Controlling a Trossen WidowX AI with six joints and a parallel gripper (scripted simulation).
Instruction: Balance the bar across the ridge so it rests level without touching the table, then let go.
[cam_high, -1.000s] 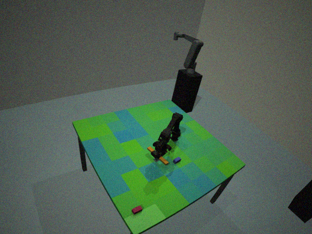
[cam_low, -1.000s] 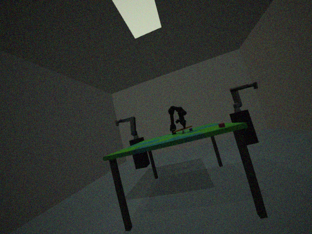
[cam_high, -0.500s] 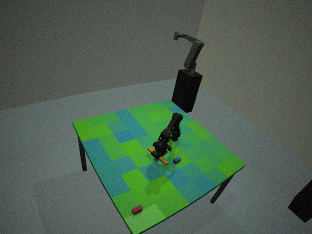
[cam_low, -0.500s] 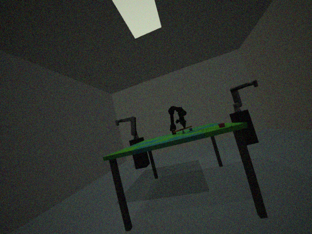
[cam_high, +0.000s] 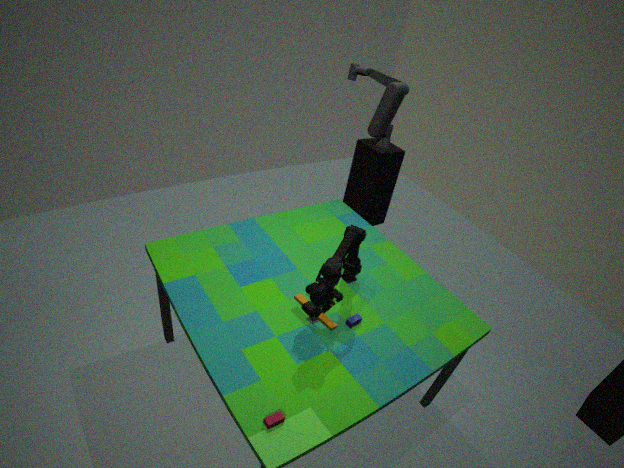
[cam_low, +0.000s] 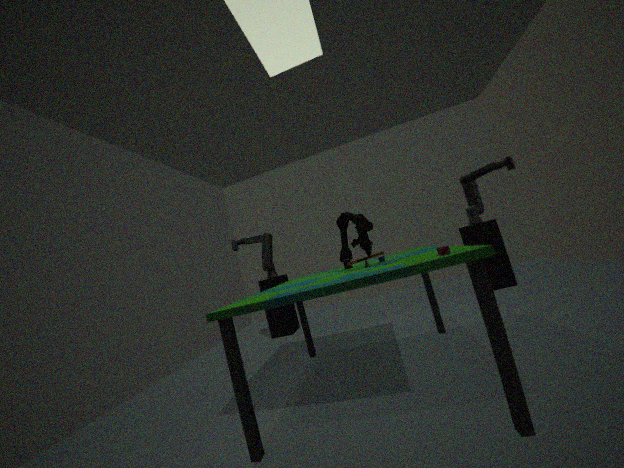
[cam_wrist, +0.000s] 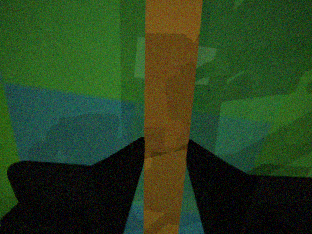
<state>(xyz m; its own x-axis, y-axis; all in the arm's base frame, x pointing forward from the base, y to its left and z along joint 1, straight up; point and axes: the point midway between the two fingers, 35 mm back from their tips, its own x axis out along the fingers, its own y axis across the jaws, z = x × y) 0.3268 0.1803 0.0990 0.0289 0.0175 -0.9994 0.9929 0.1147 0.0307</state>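
Note:
The orange bar (cam_high: 328, 322) (cam_low: 378, 255) (cam_wrist: 170, 75) is held a little above the table and looks about parallel to its top. My gripper (cam_high: 314, 314) (cam_low: 368, 255) (cam_wrist: 165, 143) is shut on the bar near its middle, one finger on each side; both ends stick out past the fingers. A small greyish thing, apparently the ridge (cam_high: 312, 319) (cam_low: 366, 263), shows under the bar near the fingers. The bar and fingers hide most of it. I cannot tell whether the bar touches it.
A small blue block (cam_high: 353, 320) (cam_low: 381, 259) lies beside the bar's near end. A red block (cam_high: 274, 419) (cam_low: 443, 250) lies near a corner of the patchwork table (cam_high: 201, 261) (cam_low: 312, 293). Grey arms on black pedestals (cam_high: 373, 181) (cam_low: 282, 319) stand beyond the table.

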